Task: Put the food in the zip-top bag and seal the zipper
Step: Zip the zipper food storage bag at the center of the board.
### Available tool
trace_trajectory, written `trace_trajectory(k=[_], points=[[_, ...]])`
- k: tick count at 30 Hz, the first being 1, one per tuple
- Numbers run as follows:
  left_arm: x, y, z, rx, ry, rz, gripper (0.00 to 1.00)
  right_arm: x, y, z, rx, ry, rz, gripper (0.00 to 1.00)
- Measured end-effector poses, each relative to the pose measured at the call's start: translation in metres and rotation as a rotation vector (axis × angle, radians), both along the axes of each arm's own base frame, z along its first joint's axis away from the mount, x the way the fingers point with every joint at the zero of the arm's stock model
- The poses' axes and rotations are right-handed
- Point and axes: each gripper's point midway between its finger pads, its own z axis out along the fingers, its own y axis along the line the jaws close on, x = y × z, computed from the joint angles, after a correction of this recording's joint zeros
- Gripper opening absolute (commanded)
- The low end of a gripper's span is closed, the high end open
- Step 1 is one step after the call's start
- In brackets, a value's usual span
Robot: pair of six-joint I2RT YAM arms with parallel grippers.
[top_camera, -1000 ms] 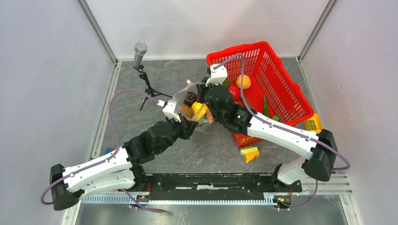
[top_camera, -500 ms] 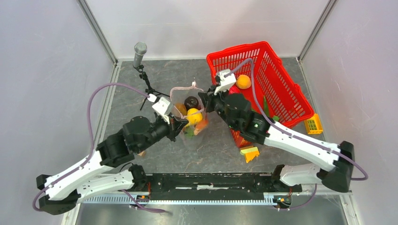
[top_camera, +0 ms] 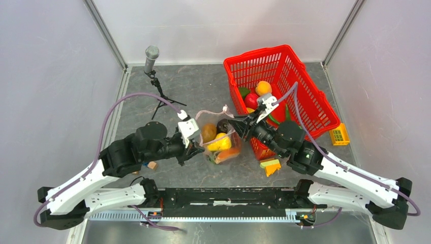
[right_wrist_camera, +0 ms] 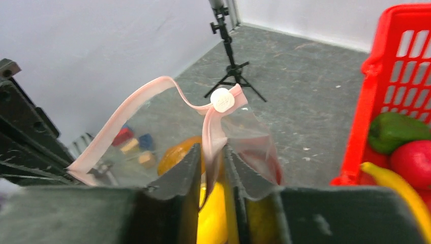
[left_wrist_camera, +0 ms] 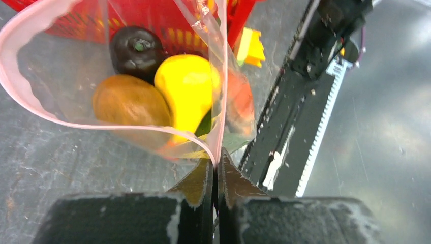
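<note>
The clear zip-top bag (top_camera: 212, 151) hangs between my two grippers over the grey floor. Inside lie pieces of food: a yellow piece (left_wrist_camera: 188, 86), a brown one (left_wrist_camera: 129, 101), a dark round one (left_wrist_camera: 136, 48) and an orange-red one (left_wrist_camera: 239, 99). My left gripper (left_wrist_camera: 217, 156) is shut on the pink zipper (left_wrist_camera: 127, 127) at the bag's left corner. At the other corner, my right gripper (right_wrist_camera: 212, 150) stands slightly open, the strip running loosely between its fingers just below the white slider (right_wrist_camera: 222, 99). More food lies in the red basket (top_camera: 305, 86): an orange (top_camera: 263, 88), a red piece (top_camera: 252, 100), a green one (right_wrist_camera: 396, 132).
A microphone on a small tripod (top_camera: 151, 53) stands at the back left. Loose blocks lie about: yellow (top_camera: 339, 135) right of the basket, yellow-green (top_camera: 270, 166) in front of it, small ones (top_camera: 150, 164) under the left arm. The black rail (top_camera: 228, 195) runs along the near edge.
Both arms drew the bag nearer, away from the basket. The left gripper closed on the strip. The right gripper's jaws parted a little.
</note>
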Motion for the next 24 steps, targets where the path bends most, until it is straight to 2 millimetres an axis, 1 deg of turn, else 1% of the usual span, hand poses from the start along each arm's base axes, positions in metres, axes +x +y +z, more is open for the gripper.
trace_trajectory(k=[1,2,3,6,8,9,11,12,14,16,17,19,21,22,23,24], points=[[-0.004,0.0,-0.005,0.021,0.012,-0.023,0.02,0.0,-0.004,-0.003,-0.017,-0.01,-0.002,0.42],[-0.006,0.001,-0.01,0.037,0.016,-0.039,0.02,0.001,-0.006,-0.003,-0.021,-0.015,-0.004,0.56],[-0.01,0.002,-0.015,0.054,0.025,-0.057,0.02,0.001,-0.008,-0.002,-0.032,-0.031,-0.001,0.63],[-0.018,0.003,-0.022,0.082,0.038,-0.108,0.02,0.002,-0.011,-0.003,-0.085,-0.07,0.016,0.73],[-0.021,0.003,-0.022,0.082,0.038,-0.132,0.02,0.0,-0.012,-0.001,-0.128,-0.097,0.033,0.74],[-0.023,0.002,-0.022,0.08,0.037,-0.146,0.02,-0.001,-0.013,0.003,-0.154,-0.12,0.042,0.74],[-0.027,0.001,-0.022,0.082,0.033,-0.174,0.02,0.0,-0.018,0.015,-0.197,-0.172,0.047,0.72],[-0.028,0.002,-0.022,0.084,0.029,-0.184,0.02,0.0,-0.022,0.027,-0.226,-0.215,0.048,0.7],[-0.03,0.003,-0.022,0.089,0.02,-0.201,0.02,0.005,-0.029,0.036,-0.247,-0.248,0.027,0.7],[-0.031,0.005,-0.022,0.091,0.007,-0.211,0.02,0.021,-0.039,0.045,-0.288,-0.288,-0.007,0.67],[-0.031,0.006,-0.022,0.092,0.002,-0.214,0.02,0.032,-0.046,0.045,-0.314,-0.292,-0.028,0.65],[-0.032,0.007,-0.022,0.097,-0.004,-0.217,0.02,0.059,-0.056,0.042,-0.372,-0.286,-0.058,0.65],[-0.032,0.008,-0.023,0.103,-0.007,-0.221,0.02,0.086,-0.06,0.031,-0.433,-0.272,-0.039,0.74],[-0.032,0.009,-0.023,0.107,-0.007,-0.221,0.02,0.097,-0.058,0.02,-0.462,-0.265,-0.006,0.78],[-0.032,0.009,-0.024,0.112,-0.009,-0.224,0.02,0.103,-0.056,0.005,-0.5,-0.262,0.039,0.79],[-0.032,0.01,-0.023,0.117,-0.013,-0.227,0.02,0.104,-0.052,-0.01,-0.54,-0.269,0.102,0.81]])
